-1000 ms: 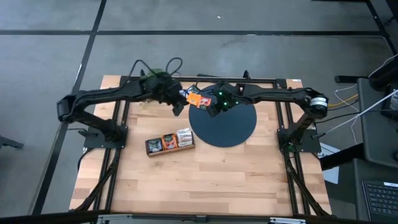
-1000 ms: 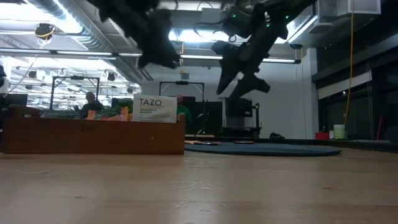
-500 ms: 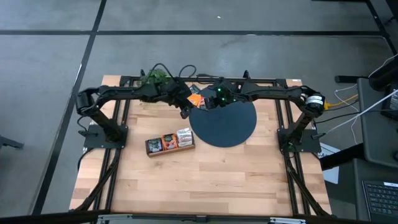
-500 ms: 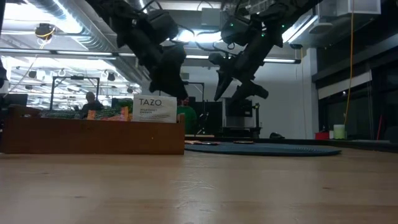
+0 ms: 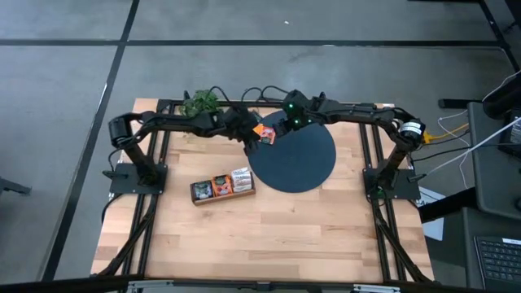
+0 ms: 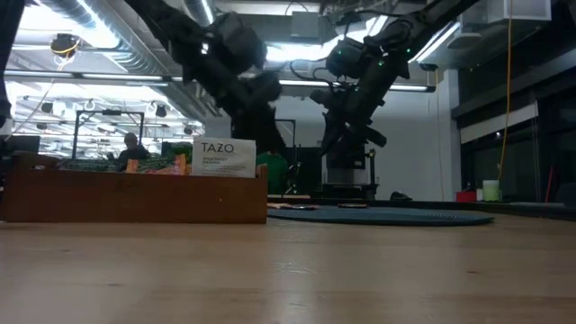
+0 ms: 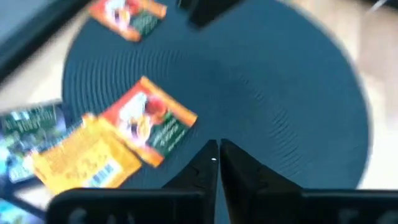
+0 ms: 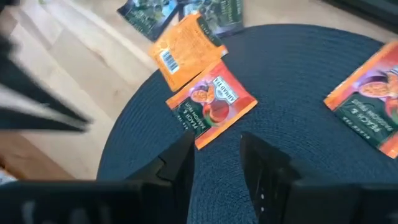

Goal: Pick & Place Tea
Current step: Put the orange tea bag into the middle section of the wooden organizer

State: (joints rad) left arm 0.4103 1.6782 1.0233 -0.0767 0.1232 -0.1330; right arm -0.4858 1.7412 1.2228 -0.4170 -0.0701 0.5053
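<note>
Several tea sachets lie flat at the far left rim of the dark disc (image 5: 301,167). An orange-red one (image 8: 211,102) and one more to the right (image 8: 373,99) lie on the disc. An orange-yellow one (image 8: 186,50) lies half over the rim, and dark ones (image 8: 149,12) lie on the wood. My left gripper (image 7: 216,158) hovers shut over the disc beside the orange-red sachet (image 7: 149,121), with nothing between its fingers. My right gripper (image 8: 221,155) stands open, its fingertips just short of that same sachet. The low view shows both grippers above the disc.
A long wooden tray (image 5: 222,187) with upright sachets stands near the disc's left; the low view shows it as (image 6: 135,193). A green plant (image 5: 199,102) sits at the far edge behind the left arm. The two grippers are close together over the disc's far left rim.
My left gripper has gone down and toward the table's right, from beside the disc to over its far left rim. My right gripper has drawn a little toward the far edge and sunk slightly. The sachets have stayed where they were.
</note>
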